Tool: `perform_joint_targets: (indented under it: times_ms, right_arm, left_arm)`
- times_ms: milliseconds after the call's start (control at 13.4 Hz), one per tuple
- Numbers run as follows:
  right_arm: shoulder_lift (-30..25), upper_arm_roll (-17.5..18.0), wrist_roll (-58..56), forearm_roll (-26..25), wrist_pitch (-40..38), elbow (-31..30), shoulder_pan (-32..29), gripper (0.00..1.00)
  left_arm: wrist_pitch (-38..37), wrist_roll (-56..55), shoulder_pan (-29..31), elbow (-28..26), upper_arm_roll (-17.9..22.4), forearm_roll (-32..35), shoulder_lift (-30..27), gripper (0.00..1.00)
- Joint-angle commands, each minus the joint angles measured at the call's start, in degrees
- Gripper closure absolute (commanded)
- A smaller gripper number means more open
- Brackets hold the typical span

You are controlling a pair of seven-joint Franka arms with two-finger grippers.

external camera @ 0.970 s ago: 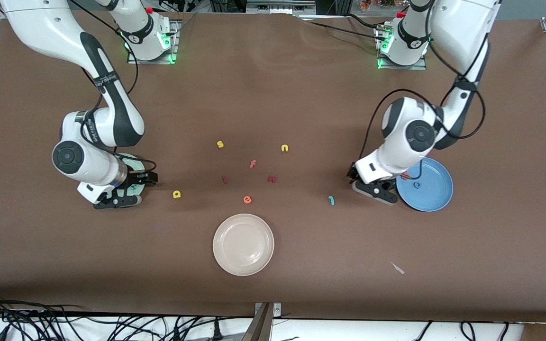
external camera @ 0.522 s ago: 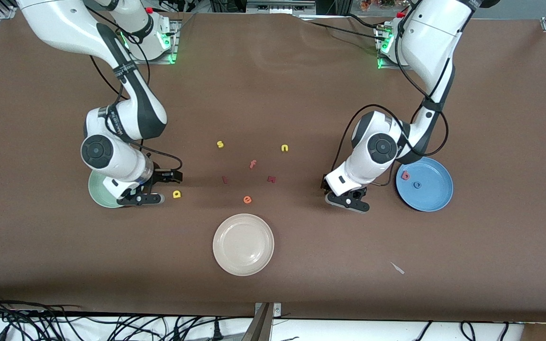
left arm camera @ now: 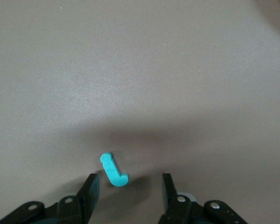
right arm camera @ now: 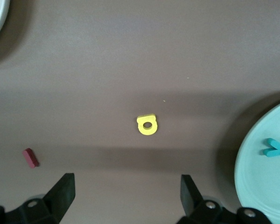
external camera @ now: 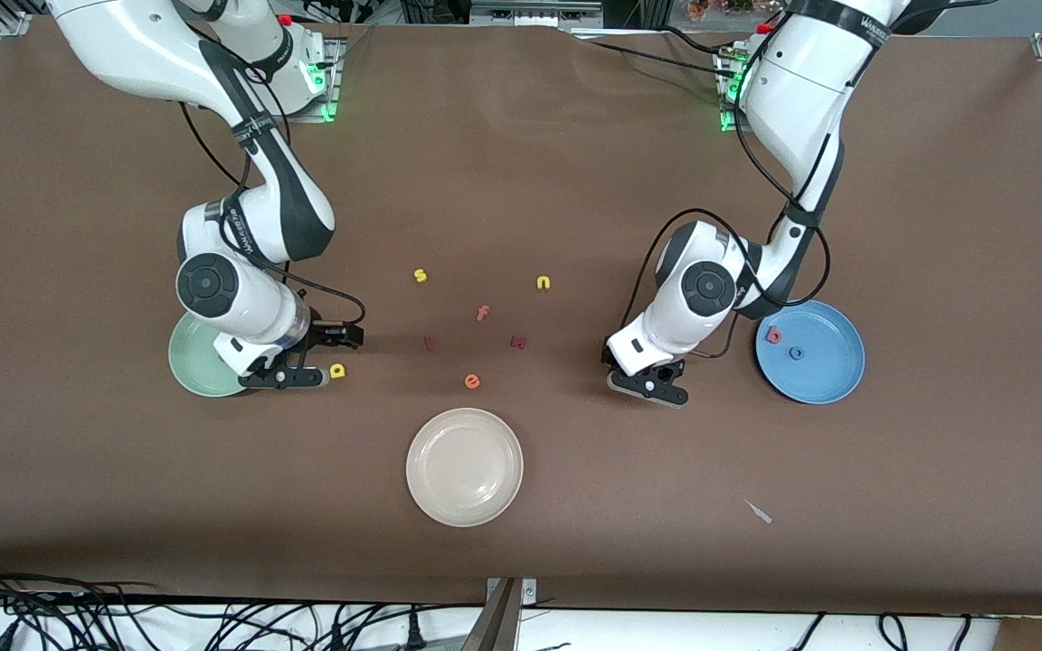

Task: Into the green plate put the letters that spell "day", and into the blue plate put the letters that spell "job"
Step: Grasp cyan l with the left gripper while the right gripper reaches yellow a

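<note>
My left gripper (external camera: 650, 386) hangs low over the table, open, fingertips (left arm camera: 91, 189) on either side of the teal "j" (left arm camera: 113, 170), which lies flat and untouched. The arm hides that letter in the front view. The blue plate (external camera: 833, 371) holds the red "b" (external camera: 773, 335) and blue "o" (external camera: 795, 353). My right gripper (external camera: 293, 363) is open wide beside the green plate (external camera: 188, 362), short of the yellow letter (external camera: 337, 370) (right arm camera: 147, 125). A teal "y" (right arm camera: 275, 148) lies in the green plate (right arm camera: 263, 182).
Between the arms lie a yellow "s" (external camera: 421, 276), yellow "n" (external camera: 544, 283), salmon "f" (external camera: 482, 314), two small red pieces (external camera: 429, 343) (external camera: 518, 342) and an orange "e" (external camera: 472, 382). A cream plate (external camera: 464, 467) sits nearer the front camera.
The left gripper has moved from the blue plate to the teal "j", its jaws narrowing a little. The right gripper has moved off the green plate toward the yellow letter.
</note>
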Motion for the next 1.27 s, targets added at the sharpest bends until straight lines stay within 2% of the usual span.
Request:
perform_joint_targets:
  times_ms: [0,298,522,746,970,1194]
  right_arm:
    - [1.13,0.05,0.71,0.2,-1.21,1.86,0.12,0.0]
    - [2.1,0.05,0.72,0.11,-1.21,2.74,0.29,0.0]
    - [3.33,0.05,0.63,0.11,-1.21,4.14,0.82,0.0]
    - [4.56,0.05,0.37,-0.15,-0.86,4.32,1.26,0.0]
    - [6.05,0.05,-0.51,-0.67,-0.68,5.46,1.26,0.0]
    - [7.46,-0.04,-1.92,-2.95,-0.33,5.82,1.17,0.0]
  left_arm:
    - [0.16,-0.41,-0.82,1.42,1.18,0.02,0.98,0.4]
    - [0.16,-0.41,-1.0,1.42,1.44,0.11,1.59,0.69]
    - [0.16,-0.41,-1.0,1.42,1.44,0.11,1.51,0.78]
    - [0.08,0.3,-0.91,1.25,1.44,0.28,1.16,0.93]
    - [-0.89,0.21,-0.3,-1.12,2.05,0.46,-2.96,0.98]
    - [-6.67,6.32,5.13,-6.56,2.06,0.55,-11.03,0.98]
